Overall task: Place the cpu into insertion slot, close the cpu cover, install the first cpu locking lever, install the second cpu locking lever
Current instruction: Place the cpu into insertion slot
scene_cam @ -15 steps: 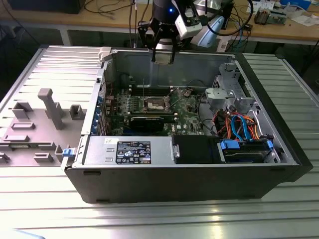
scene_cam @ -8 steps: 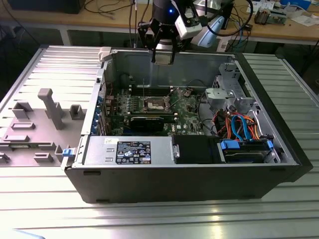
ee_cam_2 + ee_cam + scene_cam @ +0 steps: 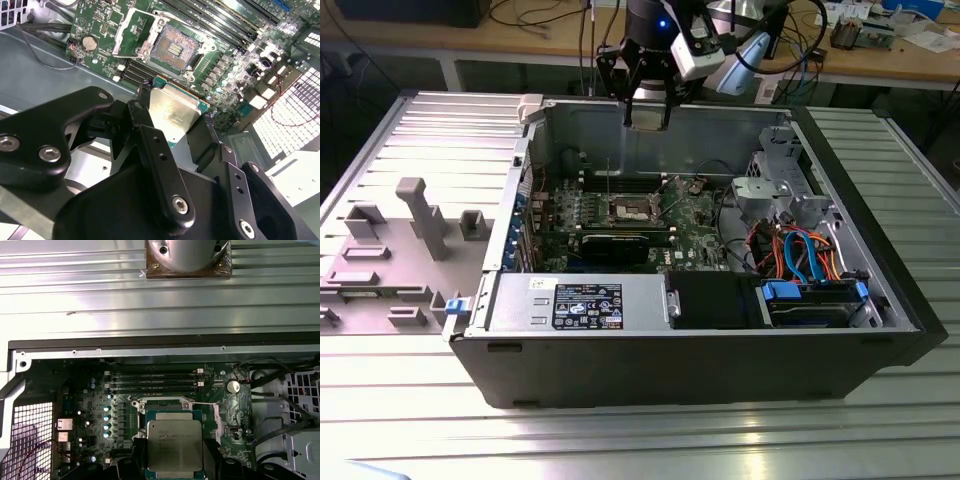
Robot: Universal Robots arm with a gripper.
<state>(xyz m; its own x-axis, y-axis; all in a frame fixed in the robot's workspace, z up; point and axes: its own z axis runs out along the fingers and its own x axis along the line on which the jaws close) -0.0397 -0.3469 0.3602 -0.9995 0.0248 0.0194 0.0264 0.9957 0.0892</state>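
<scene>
My gripper (image 3: 175, 106) is shut on the cpu (image 3: 172, 117), a flat square chip with a silvery top, gripped by two opposite edges. In the first wrist view the cpu (image 3: 174, 447) sits between the black fingers (image 3: 134, 462). In the exterior view the gripper (image 3: 648, 115) hangs high over the back wall of the open computer case. The insertion slot (image 3: 172, 47) lies bare on the green motherboard, well below the chip. The cpu cover (image 3: 132, 27) stands swung open beside the slot. In the exterior view the insertion slot (image 3: 632, 210) is in the middle of the board.
Long memory slots (image 3: 155, 380) run beside the socket. A black graphics card (image 3: 620, 243), a grey drive cage (image 3: 775, 190), orange and blue cables (image 3: 800, 250) and a power supply (image 3: 575, 300) fill the case. A grey plastic fixture (image 3: 410, 230) lies on the exterior view's left.
</scene>
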